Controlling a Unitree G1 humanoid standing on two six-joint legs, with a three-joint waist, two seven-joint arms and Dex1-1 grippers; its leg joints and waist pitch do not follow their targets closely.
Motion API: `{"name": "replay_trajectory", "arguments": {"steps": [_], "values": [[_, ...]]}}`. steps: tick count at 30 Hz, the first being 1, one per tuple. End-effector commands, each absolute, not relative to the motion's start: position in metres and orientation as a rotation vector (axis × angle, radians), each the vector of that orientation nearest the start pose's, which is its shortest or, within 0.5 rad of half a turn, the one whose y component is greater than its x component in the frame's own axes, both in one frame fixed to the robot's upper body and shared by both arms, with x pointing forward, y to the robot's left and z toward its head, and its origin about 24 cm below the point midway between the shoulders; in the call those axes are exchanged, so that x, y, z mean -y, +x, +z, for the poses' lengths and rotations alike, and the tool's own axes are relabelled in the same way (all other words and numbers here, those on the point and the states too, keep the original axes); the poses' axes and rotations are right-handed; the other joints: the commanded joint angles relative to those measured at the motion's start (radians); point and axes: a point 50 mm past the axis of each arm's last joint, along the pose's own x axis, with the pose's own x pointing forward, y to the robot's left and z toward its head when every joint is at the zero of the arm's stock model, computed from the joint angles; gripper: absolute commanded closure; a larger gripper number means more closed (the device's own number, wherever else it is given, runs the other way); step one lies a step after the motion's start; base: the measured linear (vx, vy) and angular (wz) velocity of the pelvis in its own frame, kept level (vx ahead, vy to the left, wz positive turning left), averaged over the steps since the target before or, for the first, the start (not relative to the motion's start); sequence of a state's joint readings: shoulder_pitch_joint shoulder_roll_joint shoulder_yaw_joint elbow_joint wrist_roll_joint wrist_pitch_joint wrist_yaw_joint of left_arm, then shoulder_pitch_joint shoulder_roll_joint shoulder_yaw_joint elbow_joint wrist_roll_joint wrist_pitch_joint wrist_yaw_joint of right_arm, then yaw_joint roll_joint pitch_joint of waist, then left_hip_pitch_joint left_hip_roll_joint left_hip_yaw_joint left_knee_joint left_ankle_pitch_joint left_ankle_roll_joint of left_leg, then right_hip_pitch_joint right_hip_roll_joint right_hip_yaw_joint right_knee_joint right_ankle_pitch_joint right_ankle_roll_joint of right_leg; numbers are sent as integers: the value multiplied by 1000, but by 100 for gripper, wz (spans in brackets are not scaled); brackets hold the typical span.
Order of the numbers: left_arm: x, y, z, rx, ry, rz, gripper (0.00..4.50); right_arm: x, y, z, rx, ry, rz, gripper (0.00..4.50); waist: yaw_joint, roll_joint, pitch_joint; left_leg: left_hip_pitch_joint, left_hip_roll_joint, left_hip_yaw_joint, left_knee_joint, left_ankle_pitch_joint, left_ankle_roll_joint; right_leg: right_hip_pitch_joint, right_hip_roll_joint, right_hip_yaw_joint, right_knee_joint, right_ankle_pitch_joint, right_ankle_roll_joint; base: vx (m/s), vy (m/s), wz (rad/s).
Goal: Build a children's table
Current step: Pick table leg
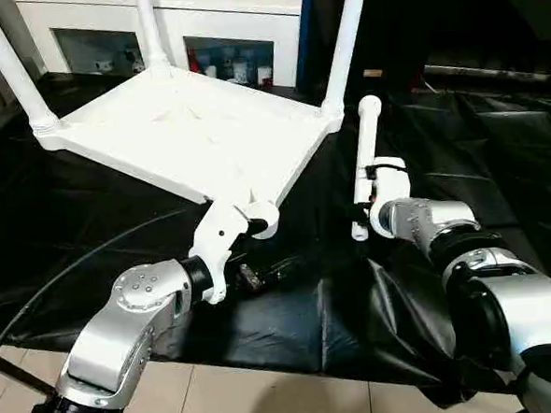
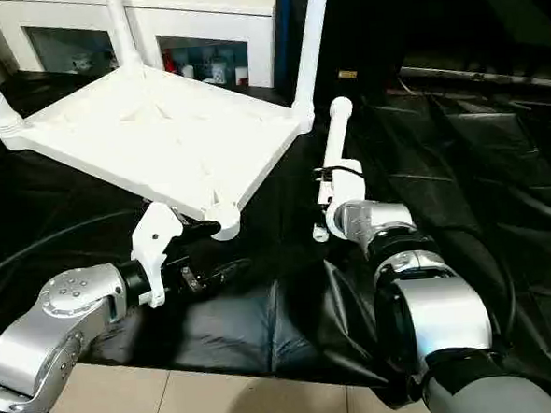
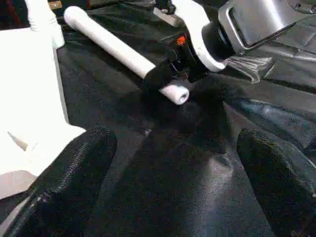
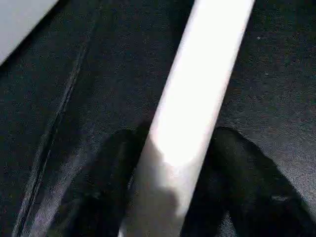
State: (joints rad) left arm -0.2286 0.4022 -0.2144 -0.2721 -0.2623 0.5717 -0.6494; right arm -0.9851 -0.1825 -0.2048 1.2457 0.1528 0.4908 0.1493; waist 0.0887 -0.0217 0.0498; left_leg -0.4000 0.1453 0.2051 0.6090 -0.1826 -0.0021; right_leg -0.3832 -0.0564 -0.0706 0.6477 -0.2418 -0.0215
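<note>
The children's table lies upside down on the black cloth, its ribbed white top (image 1: 186,128) facing up. Three white legs (image 1: 345,43) stand upright in corner sockets. The near corner socket (image 1: 263,217) holds no leg. My left gripper (image 1: 269,249) sits just under that corner, open, with its two black fingers (image 3: 74,182) wide apart and nothing between them. The loose fourth leg (image 1: 367,135) lies flat on the cloth to the right of the top. My right gripper (image 1: 362,211) is shut on it near its close end, one black finger (image 4: 113,173) pressed to each side.
A white cabinet (image 1: 227,32) with glass doors stands behind the table. The black cloth (image 1: 459,139) spreads wide to the right and ends at a tiled floor (image 1: 268,394) in front. A black cable (image 1: 73,266) runs across the cloth at the left.
</note>
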Motion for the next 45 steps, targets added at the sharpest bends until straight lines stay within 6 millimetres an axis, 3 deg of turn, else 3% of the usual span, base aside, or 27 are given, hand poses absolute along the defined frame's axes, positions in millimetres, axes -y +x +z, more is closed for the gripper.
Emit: {"name": "replay_trajectory", "arguments": {"steps": [1, 2, 6, 7, 8, 9, 10, 11, 13, 15, 16, 18, 22, 23, 26, 28, 29, 33, 38, 39, 40, 41, 45], "values": [[-117, 259, 101, -212, 183, -936, 0, 163, 373, 36, -775, 205, 64, 230, 1, 0, -65, 34, 96, -41, -64, -75, 0, 41, -112, 64, -62, 61, -236, 0, 0, 0], [-117, 259, 101, -212, 184, -933, 0, 163, 373, 35, -774, 225, 58, 251, 0, 1, -65, 33, 95, -42, -65, -75, -2, 41, -110, 64, -62, 62, -234, 0, 0, 0], [-118, 260, 101, -219, 172, -919, 0, 168, 374, 36, -752, 248, 17, 265, 0, 2, -66, 35, 96, -42, -65, -81, -10, 40, -109, 62, -60, 72, -233, 0, 0, 0], [-120, 262, 100, -227, 160, -905, 0, 173, 374, 36, -728, 262, -12, 277, 1, 16, -66, 35, 96, -44, -64, -84, -15, 39, -110, 63, -59, 74, -233, 0, 0, 0], [-120, 262, 100, -227, 160, -905, 0, 173, 374, 36, -728, 262, -12, 293, -1, 8, -65, 35, 96, -42, -65, -90, -18, 39, -108, 63, -61, 77, -232, 0, 0, 0], [-120, 264, 99, -229, 150, -889, 0, 177, 373, 35, -717, 272, -36, 298, 1, 15, -66, 36, 95, -43, -64, -95, -21, 39, -109, 63, -61, 76, -233, 0, 0, 0], [-120, 264, 99, -229, 150, -889, 0, 177, 373, 35, -717, 272, -36, 309, -2, 17, -65, 36, 95, -42, -65, -107, -28, 39, -107, 63, -63, 77, -232, 0, 0, 0], [-121, 267, 99, -231, 134, -877, 0, 182, 372, 33, -702, 283, -65, 315, -1, 27, -66, 36, 94, -45, -65, -112, -34, 39, -106, 62, -62, 79, -233, 0, 0, 0], [-121, 268, 99, -231, 125, -875, 0, 184, 372, 33, -694, 294, -75, 317, -2, 23, -66, 39, 95, -44, -67, -130, -42, 40, -105, 63, -64, 75, -230, 0, 0, 0], [-119, 271, 100, -229, 114, -875, 0, 187, 372, 34, -637, 305, -72, 318, -3, 24, -67, 37, 94, -44, -66, -136, -44, 41, -105, 62, -64, 81, -230, 0, 0, 0], [-118, 273, 100, -228, 112, -874, 0, 187, 372, 34, -616, 313, -61, 319, -2, 35, -67, 36, 94, -46, -65, -136, -45, 42, -107, 63, -62, 83, -229, 0, 0, 0], [-117, 273, 100, -227, 110, -874, 0, 187, 371, 34, -603, 319, -54, 319, -6, 25, -66, 34, 92, -46, -66, -143, -36, 45, -106, 62, -66, 68, -235, 0, 0, 0], [-114, 280, 104, -194, 92, -841, 0, 194, 372, 43, -452, 344, -51, 320, -1, 26, -65, 30, 95, -43, -63, -126, -15, 45, -112, 66, -72, 65, -226, 0, 0, 0], [-111, 285, 110, -160, 58, -816, 0, 201, 372, 54, -326, 360, -57, 320, -2, 20, -67, 30, 95, -44, -64, -108, -6, 47, -109, 65, -68, 87, -224, 0, 0, 0], [-97, 298, 130, -101, -122, -799, 0, 215, 362, 91, 10, 373, -55, 320, 9, 20, -67, 34, 99, -43, -62, -95, 12, 43, -113, 66, -70, 101, -216, 0, 0, 0], [-90, 302, 140, -77, -196, -815, 0, 217, 356, 96, 70, 353, -34, 320, 8, 18, -68, 31, 100, -48, -65, -90, 19, 47, -112, 63, -67, 85, -219, 0, 0, 0], [-84, 304, 147, -56, -248, -837, 0, 218, 351, 99, 115, 328, -29, 320, 9, 22, -66, 32, 98, -44, -62, -98, 20, 43, -113, 65, -70, 66, -214, 0, 0, 0], [-74, 307, 158, -24, -313, -877, 0, 220, 341, 103, 176, 296, -13, 320, 2, 13, -61, 25, 90, -42, -61, -99, 46, 46, -111, 67, -81, 21, -206, 0, 0, 0], [-62, 314, 165, -9, -329, -913, 0, 212, 328, 117, 294, 251, 57, 320, -1, 14, -62, 25, 93, -48, -61, -101, 69, 44, -109, 64, -86, -19, -194, 0, 0, 0], [-58, 317, 171, 3, -373, -920, 0, 201, 324, 124, 328, 209, 141, 320, 0, 41, -63, 27, 92, -49, -59, -108, 64, 41, -109, 64, -85, -27, -202, 0, 0, 0], [-55, 321, 180, 13, -443, -922, 0, 188, 321, 129, 351, 164, 228, 320, -3, 33, -59, 29, 92, -45, -60, -124, 63, 37, -104, 65, -96, -37, -197, 0, 0, 0], [-53, 325, 186, 19, -503, -921, 0, 177, 319, 131, 353, 136, 302, 320, -1, 26, -62, 25, 91, -47, -59, -122, 59, 48, -107, 64, -89, -17, -206, 0, 0, 0], [-49, 335, 192, -7, -551, -889, 0, 154, 314, 134, 366, 103, 443, 320, 3, 25, -58, 20, 90, -48, -55, -105, 96, 46, -111, 65, -90, -14, -220, 0, 0, 0]]}}
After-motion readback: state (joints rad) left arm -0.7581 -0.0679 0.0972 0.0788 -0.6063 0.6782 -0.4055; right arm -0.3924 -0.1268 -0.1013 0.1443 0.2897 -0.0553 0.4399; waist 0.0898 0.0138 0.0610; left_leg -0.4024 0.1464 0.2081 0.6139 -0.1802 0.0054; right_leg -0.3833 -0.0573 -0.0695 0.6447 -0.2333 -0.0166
